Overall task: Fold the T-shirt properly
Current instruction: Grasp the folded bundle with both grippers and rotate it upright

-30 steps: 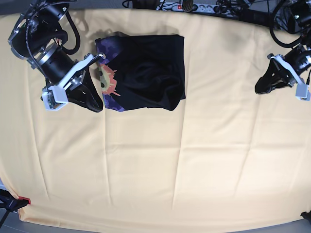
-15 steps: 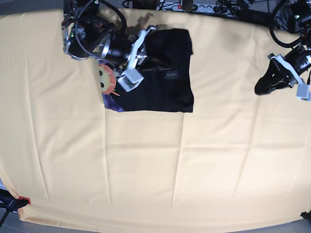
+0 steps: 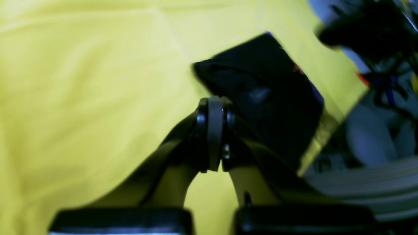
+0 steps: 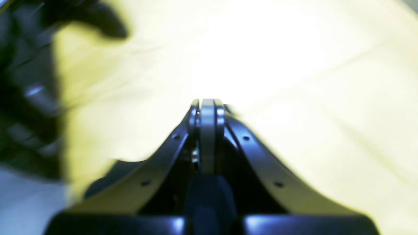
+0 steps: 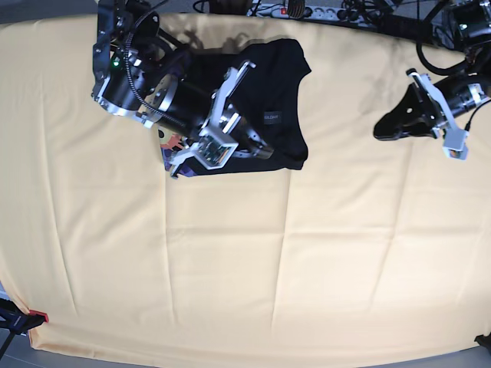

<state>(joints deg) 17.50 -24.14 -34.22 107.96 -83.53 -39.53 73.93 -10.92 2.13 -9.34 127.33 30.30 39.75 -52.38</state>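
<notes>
Here the right pincer (image 5: 261,148) is pressed together with nothing between its curved black fingers, hanging over the folded T-shirt's (image 5: 268,92) near edge. The left pincer (image 5: 383,126) is likewise pressed together and empty, over bare cloth at the far right. The T-shirt lies at the far left-centre of the tabletop, a roughly square soft black bundle with a small dark label (image 5: 271,116) whose writing is too small to read; orange and purple print (image 5: 170,140) peeps out at its left edge. A creased pale yellow tablecloth (image 5: 268,261) covers the tabletop
</notes>
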